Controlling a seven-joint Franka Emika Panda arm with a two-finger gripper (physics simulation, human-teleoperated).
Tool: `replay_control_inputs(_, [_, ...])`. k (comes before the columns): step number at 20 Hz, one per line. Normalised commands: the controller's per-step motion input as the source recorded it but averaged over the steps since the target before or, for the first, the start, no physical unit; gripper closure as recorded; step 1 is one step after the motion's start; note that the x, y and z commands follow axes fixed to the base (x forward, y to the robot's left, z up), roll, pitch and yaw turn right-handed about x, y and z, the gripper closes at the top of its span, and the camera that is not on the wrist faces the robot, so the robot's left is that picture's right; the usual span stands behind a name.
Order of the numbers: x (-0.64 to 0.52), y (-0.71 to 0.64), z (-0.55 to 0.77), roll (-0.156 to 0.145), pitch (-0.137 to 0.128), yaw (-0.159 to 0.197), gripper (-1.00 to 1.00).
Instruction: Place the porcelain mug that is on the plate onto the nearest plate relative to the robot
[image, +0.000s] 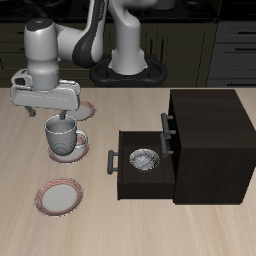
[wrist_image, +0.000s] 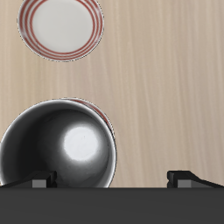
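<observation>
The porcelain mug (image: 66, 141) stands upright on the plate (image: 81, 140) in the middle of the row of three. From above in the wrist view I look into the mug (wrist_image: 61, 157), with the plate's rim (wrist_image: 99, 112) showing past it. My gripper (image: 61, 121) is open just above the mug's rim. In the wrist view the gripper (wrist_image: 112, 180) straddles the mug's wall, one finger (wrist_image: 39, 183) over the opening and the other outside. The nearest plate (image: 88, 108) lies farther back towards the robot's base, partly hidden by the hand.
A third like plate (image: 58, 195) lies near the table's front edge. One empty plate (wrist_image: 61, 26) shows in the wrist view. A dark cabinet (image: 210, 140) stands beside the mug, its open drawer (image: 122, 170) holding a small grey patterned bowl (image: 143, 159).
</observation>
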Motion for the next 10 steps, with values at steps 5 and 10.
replay_control_inputs(5, [0.10,0.03,-0.41,0.012,0.033,-0.009,-1.00])
replay_control_inputs(10, [0.16,-0.04,-0.63,0.004,0.075,-0.020,-1.00])
